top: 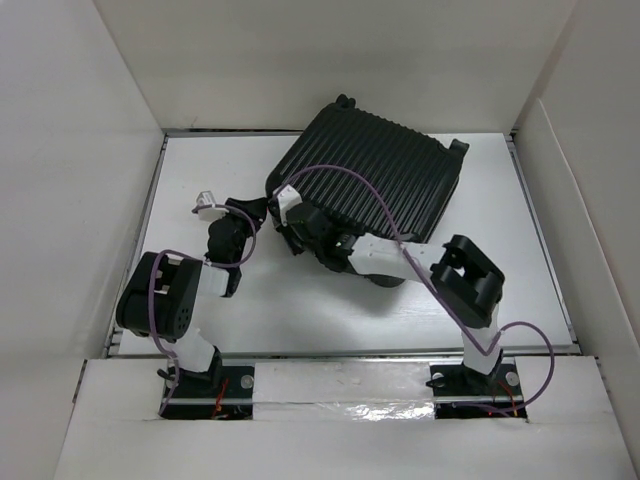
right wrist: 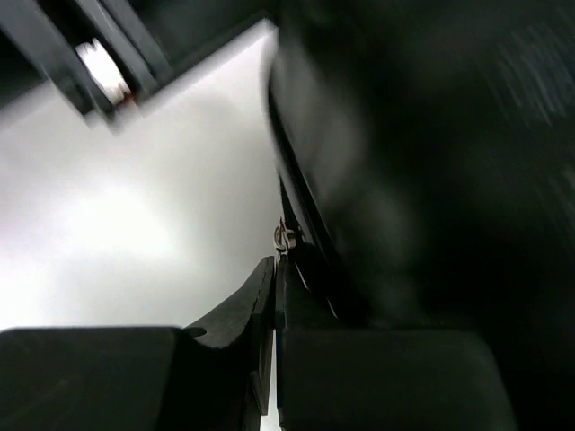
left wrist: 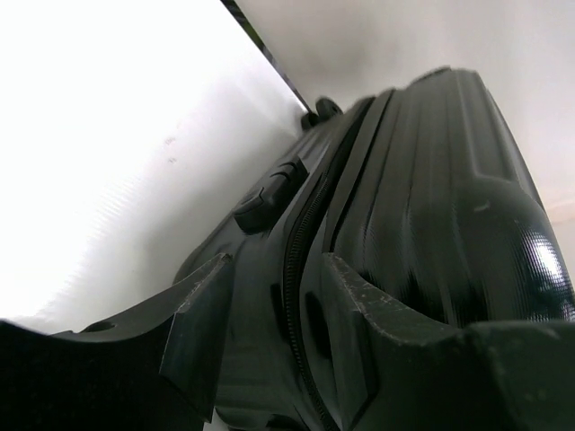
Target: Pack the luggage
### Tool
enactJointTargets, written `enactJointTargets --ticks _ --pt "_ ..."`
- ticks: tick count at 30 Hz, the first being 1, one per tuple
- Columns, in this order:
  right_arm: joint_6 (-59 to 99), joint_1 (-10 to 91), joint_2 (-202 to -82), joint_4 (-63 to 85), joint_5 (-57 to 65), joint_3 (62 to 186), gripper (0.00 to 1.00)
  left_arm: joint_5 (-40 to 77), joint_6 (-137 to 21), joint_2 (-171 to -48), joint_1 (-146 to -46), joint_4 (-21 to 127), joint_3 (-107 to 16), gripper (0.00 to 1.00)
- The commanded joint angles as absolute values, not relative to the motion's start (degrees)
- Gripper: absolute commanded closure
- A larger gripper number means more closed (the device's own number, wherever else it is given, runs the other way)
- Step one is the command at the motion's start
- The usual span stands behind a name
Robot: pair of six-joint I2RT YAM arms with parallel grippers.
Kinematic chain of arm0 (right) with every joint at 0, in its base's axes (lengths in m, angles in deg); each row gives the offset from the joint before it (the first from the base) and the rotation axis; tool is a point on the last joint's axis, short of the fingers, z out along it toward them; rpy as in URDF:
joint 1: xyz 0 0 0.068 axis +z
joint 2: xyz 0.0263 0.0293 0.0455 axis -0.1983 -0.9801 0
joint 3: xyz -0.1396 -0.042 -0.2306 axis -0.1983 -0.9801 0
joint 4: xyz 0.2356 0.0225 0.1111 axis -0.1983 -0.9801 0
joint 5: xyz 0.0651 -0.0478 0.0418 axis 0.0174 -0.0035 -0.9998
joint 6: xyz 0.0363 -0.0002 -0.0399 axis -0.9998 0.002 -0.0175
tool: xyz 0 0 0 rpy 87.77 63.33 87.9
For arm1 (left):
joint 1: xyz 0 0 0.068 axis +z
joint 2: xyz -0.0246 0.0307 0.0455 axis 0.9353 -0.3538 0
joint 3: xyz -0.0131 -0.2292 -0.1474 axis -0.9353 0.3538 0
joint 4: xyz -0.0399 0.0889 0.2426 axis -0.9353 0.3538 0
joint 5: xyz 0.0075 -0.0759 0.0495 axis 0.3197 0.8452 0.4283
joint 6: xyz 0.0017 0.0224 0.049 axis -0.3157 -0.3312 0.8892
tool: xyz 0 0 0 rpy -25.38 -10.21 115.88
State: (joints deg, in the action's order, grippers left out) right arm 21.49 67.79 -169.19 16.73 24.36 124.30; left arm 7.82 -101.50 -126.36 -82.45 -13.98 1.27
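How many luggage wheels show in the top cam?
2 on the luggage: the far-corner wheel by the back wall, and the right-corner wheel. Any others may be hidden under the shell.

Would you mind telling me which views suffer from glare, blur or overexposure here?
Top external: evenly lit, sharp on the black ribbed hard-shell suitcase. Left wrist: white table blown out, glare spot on the shell. Right wrist: suitcase a dark blur.
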Motion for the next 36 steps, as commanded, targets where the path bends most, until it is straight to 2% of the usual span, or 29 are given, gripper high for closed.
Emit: enactJointTargets --ticks 1,3,7,8,9,10,12,16,17,18,19,20,21,23,24,25,26,27,28,29,31,33,36 --pt "22.2 77.3 -170.8 29.7 6.2 138.9 1.00 24.3 -98.9 -124.6 -89.1 -13.1 4.7 0.59" --pt "22.7 78.0 -170.3 30.8 5.6 138.4 1.00 24.3 -98.9 -123.7 -88.4 -13.2 5.5 0.59" --pt "20.2 76.9 -165.2 35.3 5.3 125.5 0.99 23.4 -98.7 -120.6 -88.4 -13.2 7.4 0.60" --pt "19.6 76.9 -163.5 35.5 5.3 122.8 0.89 23.5 -98.7 -120.2 -87.7 -12.8 7.4 0.60" --pt "18.4 76.9 -159.2 35.4 6.5 120.2 0.50 23.5 -98.5 -119.8 -87.7 -12.1 7.4 0.60" --pt "18.2 76.1 -156.8 34.0 6.5 117.8 0.31 23.2 -98.5 -119.1 -86.8 -11.1 7.3 0.60" --pt "18.7 75.5 -148.6 31.1 6.3 112.7 0.09 22.0 -98.4 -118.2 -85.8 -10.3 7.3 0.60" --pt "19.7 69.7 -133.0 22.5 10.6 107.5 0.02 21.3 -97.8 -117.0 -84.5 -7.0 3.9 0.59" --pt "19.9 67.5 -130.1 21.7 10.8 106.5 0.02 21.1 -97.5 -116.5 -84.5 -6.3 3.3 0.59" --pt "19.7 64.9 -127.2 20.8 11.0 104.7 0.11 20.5 -97.1 -115.8 -84.5 -5.4 2.8 0.58" --pt "19.6 62.1 -124.5 19.4 11.1 103.7 0.24 19.8 -96.6 -114.2 -84.5 -4.6 1.7 0.57" --pt "19.1 58.9 -119.7 19.0 13.3 102.6 0.48 18.3 -95.8 -113.5 -84.5 -2.5 1.1 0.57" --pt "17.1 51.5 -117.6 18.3 15.6 100.9 0.99 17.6 -95.3 -112.8 -84.5 -1.2 0.3 0.56" --pt "15.2 43.2 -113.3 16.9 17.8 99.3 1.00 16.4 -93.6 -111.9 -84.5 3.7 -3.3 0.50" --pt "13.6 34.7 -112.8 17.9 20.2 97.3 1.00 16.3 -92.1 -112.2 -84.0 7.0 -6.3 0.46" --pt "12.6 30.5 -112.8 18.1 21.2 96.6 0.88 16.3 -91.5 -112.4 -84.0 7.5 -7.2 0.44" --pt "11.1 26.1 -113.3 18.4 21.7 96.0 0.67 16.8 -91.3 -112.6 -84.0 7.5 -7.9 0.42" --pt "8.3 21.8 -115.2 19.0 20.2 95.3 0.23 16.9 -91.2 -112.9 -84.0 7.3 -8.3 0.39" --pt "7.1 14.0 -116.7 21.7 18.1 94.1 0.07 17.0 -91.3 -113.3 -84.0 7.2 -9.3 0.36" --pt "5.4 10.4 -118.3 22.5 15.2 94.1 0.00 17.4 -91.3 -113.5 -84.0 7.4 -9.7 0.33" --pt "1.6 4.8 -125.4 28.1 2.4 94.5 0.00 17.8 -91.0 -113.9 -83.3 7.5 -11.1 0.29" --pt "0.1 0.7 -130.7 30.6 -9.6 96.9 0.00 20.8 -90.7 -114.7 -83.3 6.8 -11.8 0.19" --pt "0.1 0.2 -139.7 32.0 -18.9 102.2 0.00 25.6 -89.8 -117.1 -83.3 6.2 -14.1 0.11"
